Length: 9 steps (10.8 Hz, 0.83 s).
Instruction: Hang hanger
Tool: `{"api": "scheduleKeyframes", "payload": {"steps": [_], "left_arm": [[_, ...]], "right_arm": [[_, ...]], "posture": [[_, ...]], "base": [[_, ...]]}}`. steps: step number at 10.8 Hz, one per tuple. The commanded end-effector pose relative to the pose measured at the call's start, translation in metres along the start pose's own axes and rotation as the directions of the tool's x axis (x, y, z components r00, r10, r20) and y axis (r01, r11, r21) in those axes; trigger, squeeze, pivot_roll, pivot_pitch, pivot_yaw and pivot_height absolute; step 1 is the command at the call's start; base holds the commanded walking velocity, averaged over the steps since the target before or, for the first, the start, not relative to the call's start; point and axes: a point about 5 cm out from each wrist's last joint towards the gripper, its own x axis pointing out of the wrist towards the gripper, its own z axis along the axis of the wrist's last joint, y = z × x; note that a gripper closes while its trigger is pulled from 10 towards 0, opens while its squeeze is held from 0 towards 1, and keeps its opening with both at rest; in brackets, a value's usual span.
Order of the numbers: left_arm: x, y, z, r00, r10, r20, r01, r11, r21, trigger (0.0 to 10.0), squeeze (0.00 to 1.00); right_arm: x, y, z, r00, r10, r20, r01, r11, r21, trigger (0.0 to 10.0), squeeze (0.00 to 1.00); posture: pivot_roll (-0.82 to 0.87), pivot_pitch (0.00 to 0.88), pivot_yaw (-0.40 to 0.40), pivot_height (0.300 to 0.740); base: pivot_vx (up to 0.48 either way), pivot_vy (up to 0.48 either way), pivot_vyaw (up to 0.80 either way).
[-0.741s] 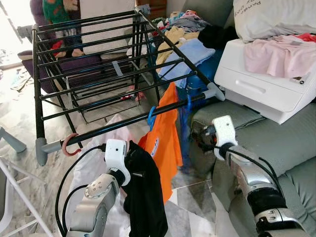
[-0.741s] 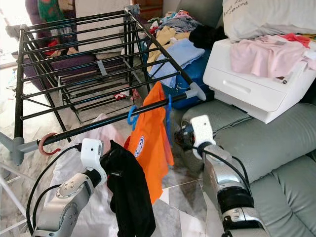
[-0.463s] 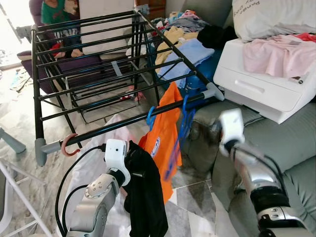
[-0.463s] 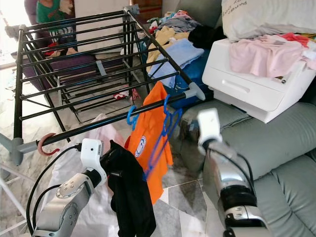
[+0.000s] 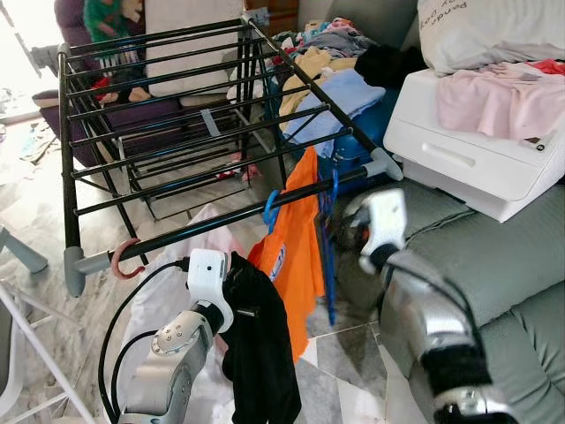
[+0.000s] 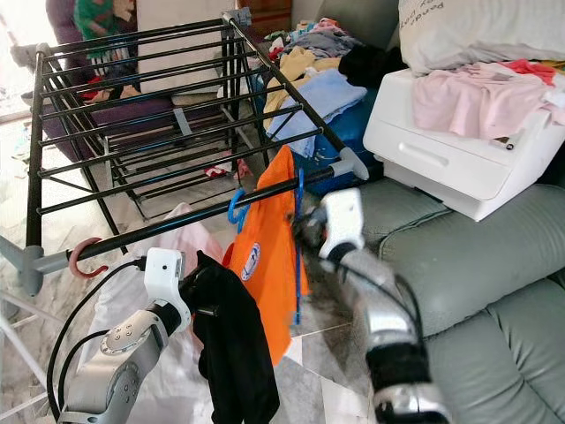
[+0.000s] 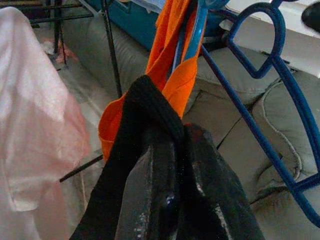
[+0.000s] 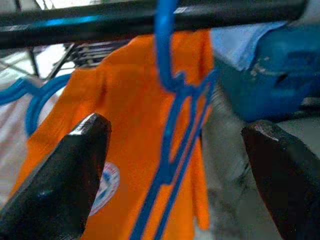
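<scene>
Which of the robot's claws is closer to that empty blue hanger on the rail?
The right. The right gripper is open just in front of the empty blue hanger, which hangs from the rack's front rail. The left gripper is lower, beyond the orange shirt, holding a black garment.

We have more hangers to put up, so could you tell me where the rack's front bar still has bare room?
The front bar is bare between the pink hook and the blue hook. From the orange shirt to the empty blue hanger it is crowded.
</scene>
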Motion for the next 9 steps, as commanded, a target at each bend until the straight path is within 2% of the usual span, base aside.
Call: {"api": "scheduleKeyframes", "payload": {"steps": [1, 2, 4, 5, 6, 8, 9], "left_arm": [[0.002, 0.000, 0.005, 1.000, -0.006, 0.009, 0.006, 1.000, 0.018, 10.0, 0.00], [0.002, 0.000, 0.005, 1.000, -0.010, 0.007, 0.010, 1.000, 0.019, 10.0, 0.00], [0.002, -0.001, 0.004, 1.000, -0.012, 0.006, 0.012, 1.000, 0.019, 10.0, 0.00], [0.002, -0.001, 0.004, 1.000, -0.012, 0.004, 0.012, 1.000, 0.019, 10.0, 0.00], [0.002, -0.001, 0.004, 1.000, -0.013, 0.004, 0.013, 1.000, 0.020, 10.0, 0.00], [0.002, 0.000, 0.004, 1.000, -0.014, 0.000, 0.014, 1.000, 0.022, 10.0, 0.00], [0.003, 0.000, 0.004, 1.000, -0.015, -0.002, 0.015, 1.000, 0.022, 10.0, 0.00]], "right_arm": [[-0.002, 0.008, -0.001, 0.998, 0.056, -0.029, -0.056, 0.998, 0.007, 10.0, 0.00], [-0.007, 0.010, -0.016, 0.987, 0.099, -0.128, -0.101, 0.995, -0.004, 10.0, 0.00], [-0.012, 0.000, -0.032, 0.974, 0.051, -0.219, -0.059, 0.998, -0.032, 10.0, 0.00], [-0.016, -0.009, -0.042, 0.960, 0.004, -0.280, -0.016, 0.999, -0.042, 8.6, 0.00], [-0.018, -0.014, -0.043, 0.955, -0.019, -0.296, 0.001, 0.998, -0.060, 10.0, 0.00], [-0.017, -0.032, -0.037, 0.958, -0.091, -0.272, 0.067, 0.993, -0.098, 10.0, 0.00], [-0.016, -0.032, -0.035, 0.961, -0.082, -0.264, 0.057, 0.993, -0.100, 10.0, 0.00]], "posture": [[-0.13, 0.000, 0.043, 0.740], [-0.13, 0.000, 0.043, 0.740], [-0.13, 0.000, 0.041, 0.740], [-0.13, 0.000, 0.041, 0.740], [-0.13, 0.000, 0.040, 0.740], [-0.13, 0.000, 0.046, 0.740], [-0.13, 0.000, 0.048, 0.740]], "base": [[0.000, 0.000, 0.00], [0.000, 0.000, 0.00], [0.000, 0.000, 0.00], [0.000, 0.000, 0.00], [0.000, 0.000, 0.00], [0.000, 0.000, 0.00], [0.000, 0.000, 0.00]]}}
